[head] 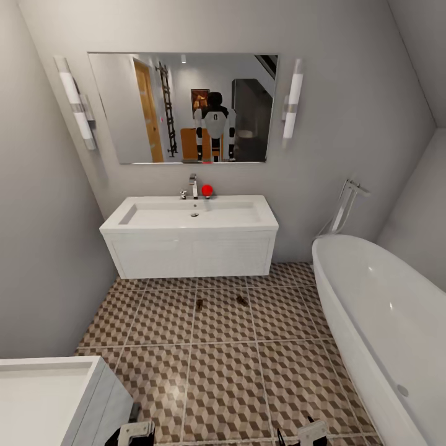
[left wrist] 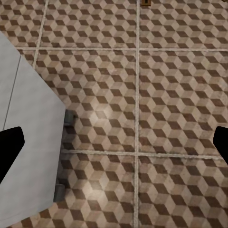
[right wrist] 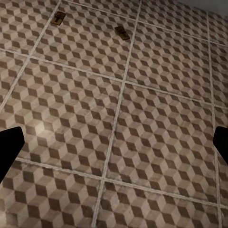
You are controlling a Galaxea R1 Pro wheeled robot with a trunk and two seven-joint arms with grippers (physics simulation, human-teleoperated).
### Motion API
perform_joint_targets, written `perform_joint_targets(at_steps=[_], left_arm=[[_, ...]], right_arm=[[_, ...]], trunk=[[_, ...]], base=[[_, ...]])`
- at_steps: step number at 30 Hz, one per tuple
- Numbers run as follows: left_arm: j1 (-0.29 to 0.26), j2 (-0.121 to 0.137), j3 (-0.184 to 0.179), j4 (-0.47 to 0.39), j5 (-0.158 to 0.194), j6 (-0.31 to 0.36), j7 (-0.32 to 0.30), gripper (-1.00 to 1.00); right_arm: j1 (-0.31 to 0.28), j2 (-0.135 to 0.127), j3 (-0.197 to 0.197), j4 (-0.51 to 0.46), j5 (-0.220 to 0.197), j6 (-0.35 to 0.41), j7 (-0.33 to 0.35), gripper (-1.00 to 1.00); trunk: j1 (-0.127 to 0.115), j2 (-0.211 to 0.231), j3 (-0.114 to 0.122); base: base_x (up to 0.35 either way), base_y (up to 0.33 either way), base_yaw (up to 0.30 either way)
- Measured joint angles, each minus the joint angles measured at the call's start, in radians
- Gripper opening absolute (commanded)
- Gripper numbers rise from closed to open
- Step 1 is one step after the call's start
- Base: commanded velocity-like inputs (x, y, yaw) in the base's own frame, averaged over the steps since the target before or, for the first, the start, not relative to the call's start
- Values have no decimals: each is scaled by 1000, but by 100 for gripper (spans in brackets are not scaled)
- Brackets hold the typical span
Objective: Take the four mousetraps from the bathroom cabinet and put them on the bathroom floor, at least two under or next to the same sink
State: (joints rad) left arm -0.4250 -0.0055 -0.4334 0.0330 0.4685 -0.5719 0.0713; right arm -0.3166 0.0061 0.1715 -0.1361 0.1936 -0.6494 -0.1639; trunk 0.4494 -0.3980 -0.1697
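Observation:
Two small tan mousetraps lie on the cube-patterned bathroom floor (head: 223, 371) just in front of the white wall-hung sink (head: 192, 238): one mousetrap (head: 199, 304) on the left and the other mousetrap (head: 241, 300) to its right. The right wrist view has the same pair of mousetraps (right wrist: 59, 18) (right wrist: 122, 33) far ahead on the tiles. Part of one mousetrap (left wrist: 146, 2) peeks in at the edge of the left wrist view. My left gripper (left wrist: 114, 145) and right gripper (right wrist: 114, 145) both hang open over bare tiles, empty. The cabinet is in view.
A white oval bathtub (head: 384, 322) runs along the right side. A white drawer unit (head: 56, 396) stands at the near left, close beside my left arm (head: 135, 430). A mirror (head: 186, 108) hangs above the sink, reflecting the robot. Walls close in on the left and back.

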Motion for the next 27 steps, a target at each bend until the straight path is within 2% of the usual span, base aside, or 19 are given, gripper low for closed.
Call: perform_joint_targets(at_steps=[9, 18, 27], left_arm=[[0, 0, 0, 1, 0, 0, 0, 100], [0, -2, -1, 0, -1, 1, 0, 100], [0, -2, -1, 0, -1, 2, 0, 100]], right_arm=[[0, 1, -1, 0, 0, 0, -2, 100], [0, 2, -3, 0, -1, 0, -2, 100], [0, 2, -3, 0, -2, 1, -2, 100]], trunk=[[0, 0, -2], [0, 0, -6], [0, 0, -7]], base=[[0, 0, 49], [-2, -5, 221], [-90, -115, 231]])
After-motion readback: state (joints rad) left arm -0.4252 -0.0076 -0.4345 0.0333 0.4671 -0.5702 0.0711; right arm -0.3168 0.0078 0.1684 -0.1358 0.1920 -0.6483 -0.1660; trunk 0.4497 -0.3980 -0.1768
